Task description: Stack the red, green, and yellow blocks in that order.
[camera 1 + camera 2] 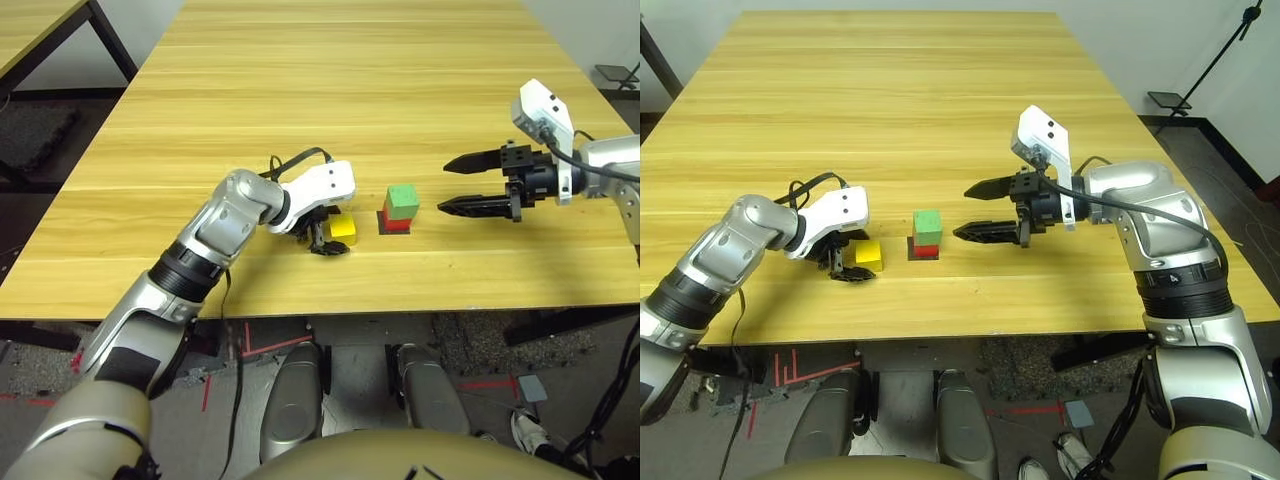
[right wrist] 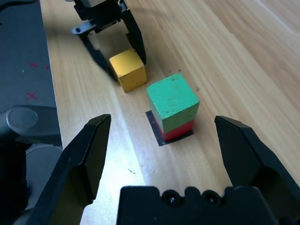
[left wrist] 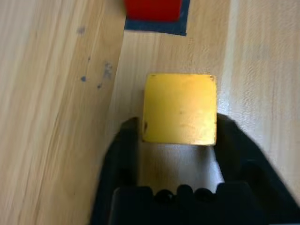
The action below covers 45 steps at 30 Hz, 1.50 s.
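The green block (image 1: 403, 200) sits on top of the red block (image 1: 397, 224), which stands on a flat black square patch (image 2: 155, 127) near the table's front middle. Just left of that stack, the yellow block (image 1: 343, 228) rests on the table. My left gripper (image 1: 335, 240) reaches it from the left, its two black fingers (image 3: 126, 140) pressed against the block's opposite sides. My right gripper (image 1: 444, 186) hovers open a short way right of the stack, pointing at it with nothing between its fingers.
The wooden table (image 1: 330, 90) stretches far back behind the blocks. Its front edge (image 1: 330, 305) runs close to the stack. A second table (image 1: 30, 25) and dark floor mats lie off to the far left.
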Each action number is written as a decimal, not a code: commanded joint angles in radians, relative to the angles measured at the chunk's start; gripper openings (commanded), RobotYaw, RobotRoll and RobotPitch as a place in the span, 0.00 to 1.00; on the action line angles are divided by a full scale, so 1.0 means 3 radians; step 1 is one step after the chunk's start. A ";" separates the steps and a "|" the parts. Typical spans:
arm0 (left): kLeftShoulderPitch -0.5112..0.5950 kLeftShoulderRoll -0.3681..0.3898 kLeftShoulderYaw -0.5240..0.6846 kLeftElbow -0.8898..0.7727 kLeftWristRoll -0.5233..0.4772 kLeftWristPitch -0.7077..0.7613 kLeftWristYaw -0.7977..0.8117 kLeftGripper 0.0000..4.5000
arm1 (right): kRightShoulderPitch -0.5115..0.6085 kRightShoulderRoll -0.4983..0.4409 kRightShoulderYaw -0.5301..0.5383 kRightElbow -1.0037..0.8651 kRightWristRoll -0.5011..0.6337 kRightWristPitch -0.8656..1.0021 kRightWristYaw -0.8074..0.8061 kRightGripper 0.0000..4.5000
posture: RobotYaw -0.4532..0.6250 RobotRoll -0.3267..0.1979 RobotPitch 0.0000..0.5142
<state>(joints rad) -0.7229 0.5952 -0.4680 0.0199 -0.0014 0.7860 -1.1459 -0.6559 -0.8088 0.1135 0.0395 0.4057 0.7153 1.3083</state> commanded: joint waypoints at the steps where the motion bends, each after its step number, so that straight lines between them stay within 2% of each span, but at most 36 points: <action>1: -0.0323 -0.0043 0.0107 -0.0247 -0.0176 0.0367 -0.0056 0.43 | 0.0023 -0.0034 -0.0035 -0.0065 0.0024 0.0021 -0.0042 1.00 | 0.56 0.37 0.15; 8: -0.1159 -0.0033 0.0075 -0.0332 -0.0432 0.0827 -0.0214 0.43 | 0.0039 -0.0045 -0.0038 -0.0032 0.0031 -0.0007 -0.0059 1.00 | 0.57 0.41 0.14; 11: -0.1354 -0.0141 0.0048 -0.0176 -0.0483 0.0834 -0.0173 0.43 | 0.0048 -0.0028 -0.0033 -0.0025 0.0032 -0.0015 -0.0074 1.00 | 0.57 0.42 0.14; 15: -0.1494 -0.0223 -0.0181 0.0147 -0.0355 0.0644 -0.0180 0.43 | 0.0057 0.0003 -0.0025 -0.0027 0.0036 -0.0013 -0.0104 1.00 | 0.57 0.44 0.14; 21: -0.1594 -0.0500 -0.0382 0.0727 -0.0219 0.0354 -0.0160 0.43 | 0.0116 0.0021 -0.0037 -0.0076 0.0059 -0.0003 -0.0144 1.00 | 0.55 0.46 0.14; 28: -0.1587 -0.0704 -0.0443 0.0917 -0.0129 0.0217 -0.0156 0.43 | 0.0201 0.0014 -0.0064 -0.0202 0.0100 0.0062 -0.0189 1.00 | 0.53 0.46 0.15; 45: -0.1511 -0.0786 -0.0458 0.0833 -0.0079 0.0184 -0.0165 0.43 | 0.0172 0.0047 -0.0035 -0.0144 0.0071 0.0060 -0.0200 1.00 | 0.54 0.46 0.17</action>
<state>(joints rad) -1.1797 0.3655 -0.5931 0.2828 -0.0376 0.8546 -1.1970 -0.6021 -0.7938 0.1060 -0.0054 0.4174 0.7336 1.2505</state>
